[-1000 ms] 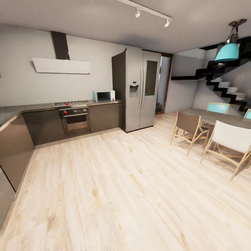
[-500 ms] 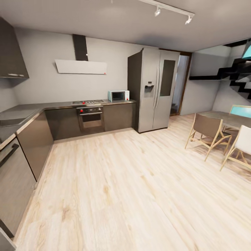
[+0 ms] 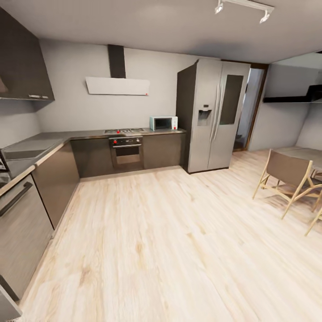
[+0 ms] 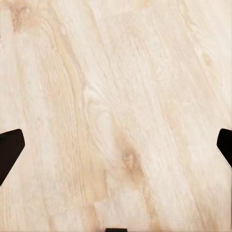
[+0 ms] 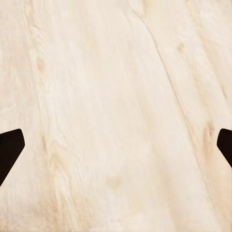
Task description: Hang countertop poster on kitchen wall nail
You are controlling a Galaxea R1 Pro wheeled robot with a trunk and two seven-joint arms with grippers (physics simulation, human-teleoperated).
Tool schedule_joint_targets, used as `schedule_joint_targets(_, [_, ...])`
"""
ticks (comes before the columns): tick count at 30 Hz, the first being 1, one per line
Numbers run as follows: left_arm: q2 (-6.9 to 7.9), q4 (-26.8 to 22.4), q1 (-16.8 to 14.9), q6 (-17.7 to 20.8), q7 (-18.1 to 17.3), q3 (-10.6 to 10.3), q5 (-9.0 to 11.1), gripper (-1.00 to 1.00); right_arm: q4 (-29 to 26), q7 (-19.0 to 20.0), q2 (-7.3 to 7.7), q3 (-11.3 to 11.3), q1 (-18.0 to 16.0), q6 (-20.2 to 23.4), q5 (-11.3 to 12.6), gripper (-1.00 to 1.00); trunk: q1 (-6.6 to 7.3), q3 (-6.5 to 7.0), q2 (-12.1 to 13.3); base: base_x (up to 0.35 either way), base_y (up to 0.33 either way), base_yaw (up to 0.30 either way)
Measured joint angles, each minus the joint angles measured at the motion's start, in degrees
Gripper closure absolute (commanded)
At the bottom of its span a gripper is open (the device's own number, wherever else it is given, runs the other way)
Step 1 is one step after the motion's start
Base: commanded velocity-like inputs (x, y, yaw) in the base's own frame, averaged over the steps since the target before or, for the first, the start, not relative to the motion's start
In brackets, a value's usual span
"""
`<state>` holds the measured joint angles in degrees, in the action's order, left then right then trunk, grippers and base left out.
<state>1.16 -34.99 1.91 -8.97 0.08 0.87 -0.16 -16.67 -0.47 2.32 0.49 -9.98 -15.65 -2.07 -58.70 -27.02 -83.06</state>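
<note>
The grey L-shaped kitchen countertop (image 3: 31,150) runs along the left wall and the back wall over dark glossy base cabinets (image 3: 56,181). Only a sliver of the poster is in view, at the left edge. In the left wrist view my left gripper (image 4: 116,150) is open, its dark fingertips (image 4: 9,150) far apart over bare wooden floor. In the right wrist view my right gripper (image 5: 116,150) is open the same way, fingertips (image 5: 9,150) spread wide above the pale planks, with nothing between them.
A built-in oven (image 3: 127,152) and hob sit in the back counter run, with a microwave (image 3: 163,123) beside them. A tall steel fridge (image 3: 214,116) stands right of the counter. Wooden chairs (image 3: 288,176) and a table stand at the right. Light wooden floor (image 3: 170,232) spreads ahead.
The head view has swung left, so the whole scene shifted right. More of the left countertop and an upper cabinet came into view. Most of the stairs and the teal lamp left the picture.
</note>
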Motion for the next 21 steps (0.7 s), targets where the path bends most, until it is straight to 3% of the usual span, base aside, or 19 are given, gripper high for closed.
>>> schedule_joint_targets(10, [0.0, -0.01, 0.01, 0.0, 0.0, 0.06, 0.04, -1.0, 0.01, -2.14, -0.66, -0.02, 0.0, 0.08, -0.01, -1.0, 0.01, -0.02, 0.0, 0.273, -0.189, 0.248])
schedule_joint_targets(15, [-0.01, -0.02, 0.01, -0.06, 0.0, 0.99, 0.07, -1.0, 0.81, -2.7, -0.6, -0.01, 0.0, 0.22, -0.03, -1.0, 0.01, -0.03, 0.0, 0.325, -0.027, 0.049])
schedule_joint_targets(21, [-0.01, -0.02, 0.0, -0.08, -0.02, 1.31, 0.08, -1.0, 1.73, -2.69, -0.61, 2.28, 0.0, 0.14, -1.18, -1.0, 0.01, -0.03, 0.0, 0.334, -0.005, 0.017])
